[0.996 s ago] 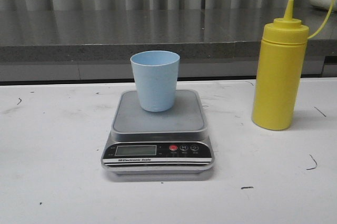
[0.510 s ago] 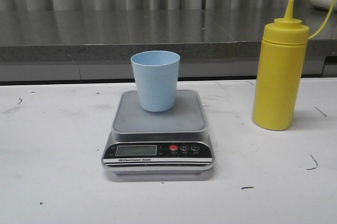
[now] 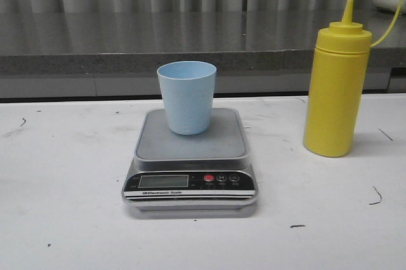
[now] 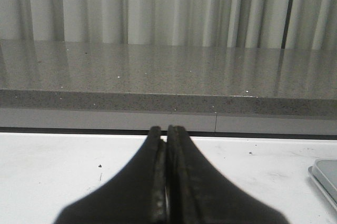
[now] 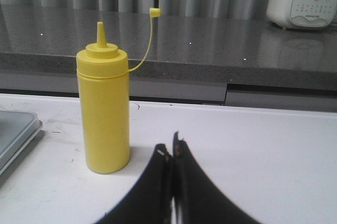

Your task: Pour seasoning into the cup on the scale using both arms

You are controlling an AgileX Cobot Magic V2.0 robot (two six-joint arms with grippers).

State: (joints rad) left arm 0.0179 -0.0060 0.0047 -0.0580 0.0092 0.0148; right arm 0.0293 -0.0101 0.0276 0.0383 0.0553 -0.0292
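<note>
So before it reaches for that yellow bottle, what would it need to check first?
1. Cup upright on the scale platform: ok.
2. Yellow bottle upright on the table, clear of the scale: ok.
3. Bottle cap off the nozzle, hanging on its strap: ok.
4. Right claw open enough to take the bottle: not ok, shut.
5. Left claw ready: shut, holding nothing.
6. Scale display reads zero: cannot tell.

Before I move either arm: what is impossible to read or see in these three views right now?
- Scale LCD reading: front view, too small and faint.
- Cup contents: front view, its own wall hides the inside.
- Seasoning bottle fill level: opaque in every view.
- Scale in the wrist views: only a corner, cut off by the frame edge.
</note>
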